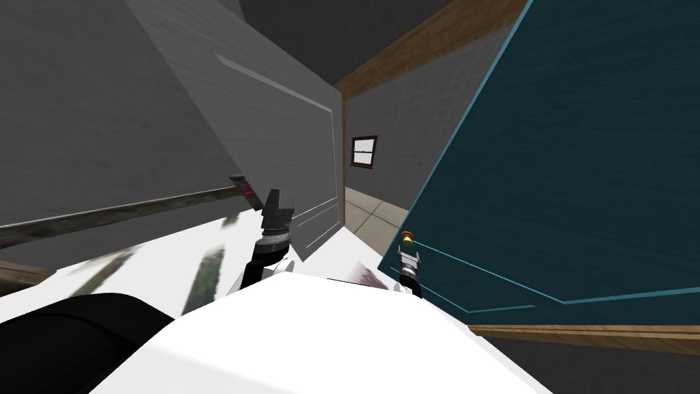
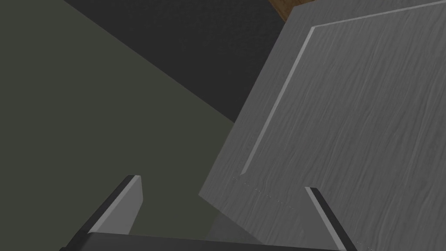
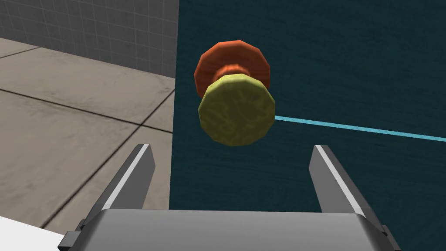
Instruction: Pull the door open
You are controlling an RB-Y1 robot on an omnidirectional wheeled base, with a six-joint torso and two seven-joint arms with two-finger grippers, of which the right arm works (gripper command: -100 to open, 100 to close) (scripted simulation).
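A dark teal door (image 1: 567, 171) stands to my right, swung partly off its frame, with a yellow-green knob (image 3: 236, 110) on a red-orange base (image 3: 231, 61) near its free edge. In the head view the knob (image 1: 407, 237) is a small dot just beyond my right gripper (image 1: 409, 257). In the right wrist view the right gripper (image 3: 231, 172) is open, its fingers (image 3: 137, 178) apart and short of the knob, which sits between and ahead of them. My left gripper (image 1: 277, 205) is raised beside a grey panelled door (image 1: 287, 130); its fingers (image 2: 126, 202) are open, holding nothing.
Past the teal door's edge lies a tiled floor (image 3: 65, 130) and a grey tiled wall (image 3: 87, 30). A small window (image 1: 363, 151) is on the far wall. A grey wall with a dark rail (image 1: 116, 215) runs along my left. Brown wood trim (image 1: 437, 41) lines the top of the walls.
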